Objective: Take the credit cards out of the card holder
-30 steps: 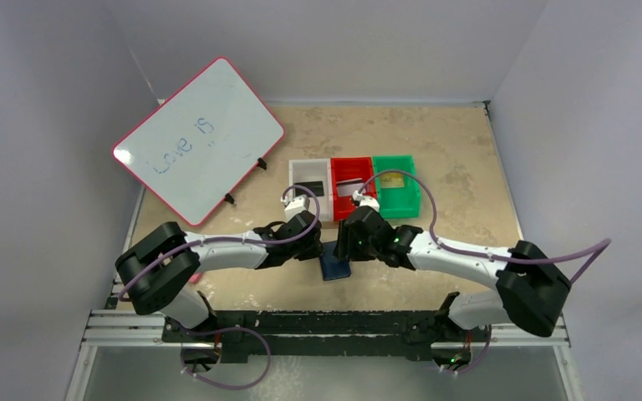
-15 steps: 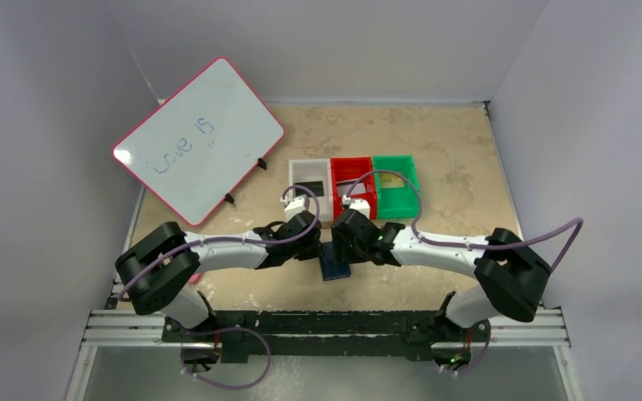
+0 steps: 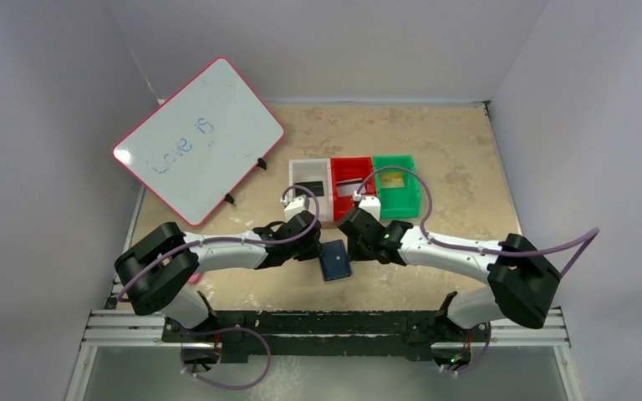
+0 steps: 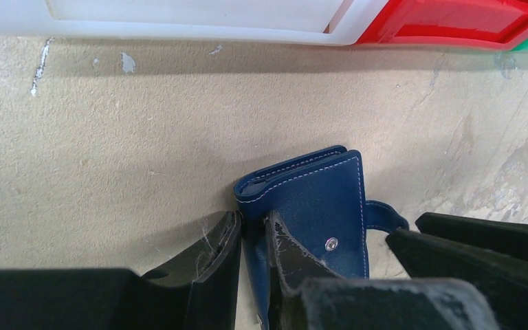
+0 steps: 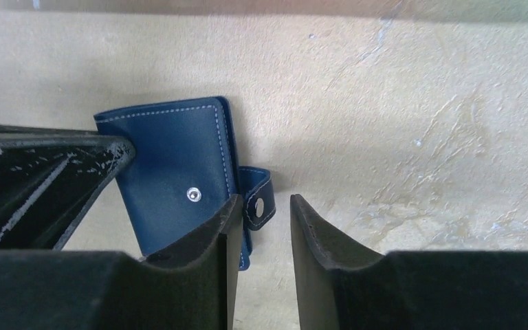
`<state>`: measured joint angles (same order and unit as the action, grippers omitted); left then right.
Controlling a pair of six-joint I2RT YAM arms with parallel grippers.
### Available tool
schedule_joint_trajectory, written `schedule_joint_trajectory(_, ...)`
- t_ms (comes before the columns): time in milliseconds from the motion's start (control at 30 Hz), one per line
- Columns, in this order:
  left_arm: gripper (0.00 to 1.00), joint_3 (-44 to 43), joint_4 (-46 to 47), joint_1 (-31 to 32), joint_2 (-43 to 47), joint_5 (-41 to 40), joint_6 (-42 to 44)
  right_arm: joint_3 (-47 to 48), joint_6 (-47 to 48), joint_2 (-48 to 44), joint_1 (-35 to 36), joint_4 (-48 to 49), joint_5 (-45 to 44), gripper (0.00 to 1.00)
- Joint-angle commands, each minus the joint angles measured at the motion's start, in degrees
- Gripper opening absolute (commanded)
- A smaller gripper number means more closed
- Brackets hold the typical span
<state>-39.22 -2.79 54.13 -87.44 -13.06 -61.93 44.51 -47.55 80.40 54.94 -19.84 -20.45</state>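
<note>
Surface: a tan, mottled tabletop [image 3: 451, 150], scuffed and streaked with pale marks, boxed in by plain grey-white walls on three sides. A metal rail runs along the near edge under the arm bases.

Count: one whiteboard [image 3: 198, 139], pink-rimmed, propped at the far left with blue writing on it. Three small bins in a row at mid-table, touching: one white bin [image 3: 310, 174], one red bin [image 3: 352, 173], one green bin [image 3: 395, 197]. Credit cards (seen only from above, small): a dark one in the white bin [image 3: 313, 188], a gold-tan one in the green bin [image 3: 391, 180]; the red bin's contents are unclear.

One card holder [image 3: 335, 260], navy, folded shut, lying flat just in front of the bins between the two grippers, its snap tab loose on one side.

Left gripper [image 4: 253, 237]: jaws nearly together, pinching the holder's folded edge. Right gripper [image 5: 265, 227]: jaws apart, straddling the tab, gripping nothing.
</note>
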Motion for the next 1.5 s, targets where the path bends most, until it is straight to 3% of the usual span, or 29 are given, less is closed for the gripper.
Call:
schedule_joint_trajectory(0,0.13,0.26,-8.3,-0.2,-0.16,-1.55,2.73,-1.6,-0.66,-1.64,-2.44,0.85,-0.12,0.31)
schedule_joint_trajectory(233,0.13,-0.43,-8.81,-0.2,-0.63,-1.26,3.25,-1.98,1.42,-0.6,-3.94,4.96,3.38,0.23)
schedule_joint_trajectory(433,0.13,-0.59,-8.73,-0.16,-0.48,-1.18,3.05,-4.24,3.47,-1.31,-4.11,10.12,8.37,0.22)
schedule_joint_trajectory(733,0.13,-1.4,-9.22,-0.19,-0.23,-1.25,3.3,-5.05,1.8,-1.74,-4.11,7.83,5.7,0.18)
schedule_joint_trajectory(800,0.13,-1.64,-9.43,-0.19,-0.15,-1.33,3.4,-5.28,1.7,-1.93,-4.13,7.88,5.53,0.14)
schedule_joint_trajectory(900,0.13,-1.17,-9.0,-0.18,0.7,-1.85,2.85,-4.82,1.5,-2.3,-4.16,7.45,6.36,0.0)
schedule_joint_trajectory(967,0.14,-0.45,-8.67,-0.23,2.88,-3.36,2.02,-4.18,0.89,-3.64,-4.13,6.68,6.29,0.0)
schedule_joint_trajectory(1200,0.39,0.12,-10.33,-0.2,13.98,-10.03,0.74,-2.45,0.01,-11.42,-3.65,8.6,8.14,0.0)
schedule_joint_trajectory(1467,0.57,0.84,-20.37,-0.18,24.97,-21.23,-3.32,-0.36,-0.46,-12.22,-1.85,14.09,15.66,0.0)
